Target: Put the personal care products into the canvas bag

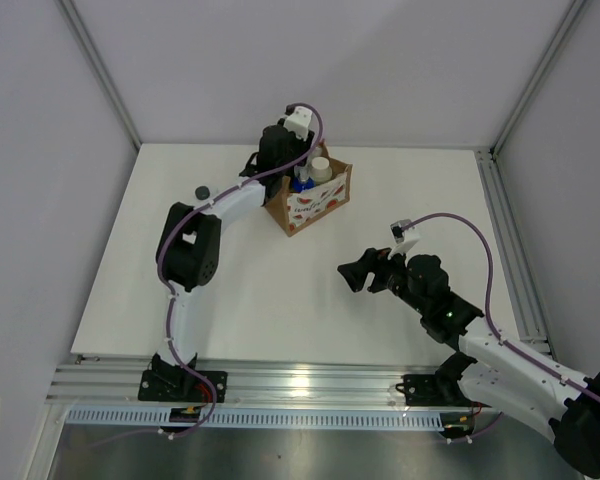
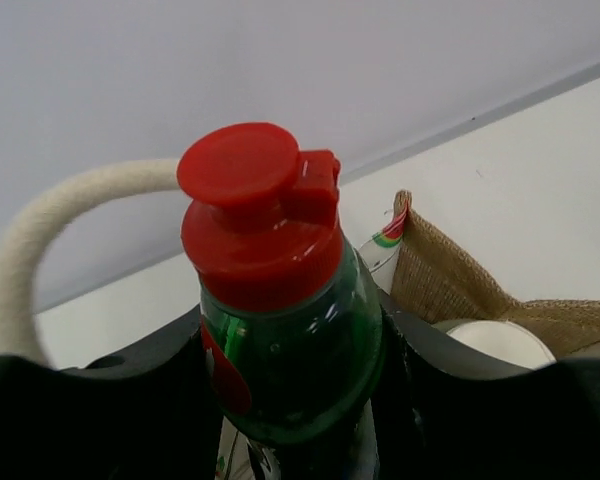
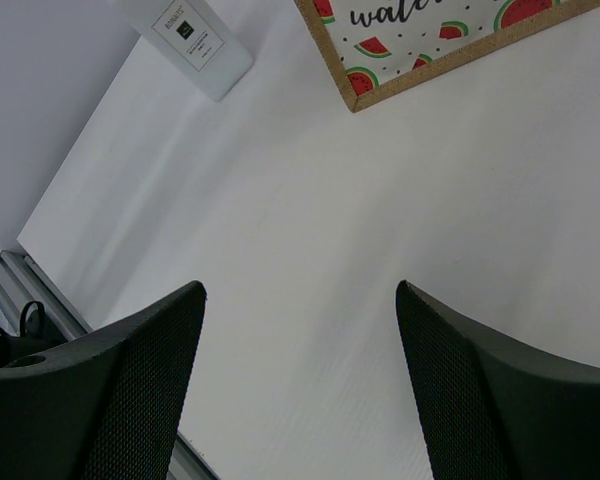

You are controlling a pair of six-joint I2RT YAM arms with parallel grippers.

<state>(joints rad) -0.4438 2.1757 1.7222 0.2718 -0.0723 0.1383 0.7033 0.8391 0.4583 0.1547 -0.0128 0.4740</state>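
From above, the canvas bag stands toward the far side of the white table, with a white cap and a blue cap showing inside. The left gripper hangs over its rim. The right gripper is well apart, jaws spread and empty. Pale walls enclose the table. The left wrist view shows the jaws clamped on the dark green bottle, red cap up, at the bag's opening beside a rope handle. The right wrist view shows bare tabletop, the bag's watermelon side, and the translucent white bottle near it.
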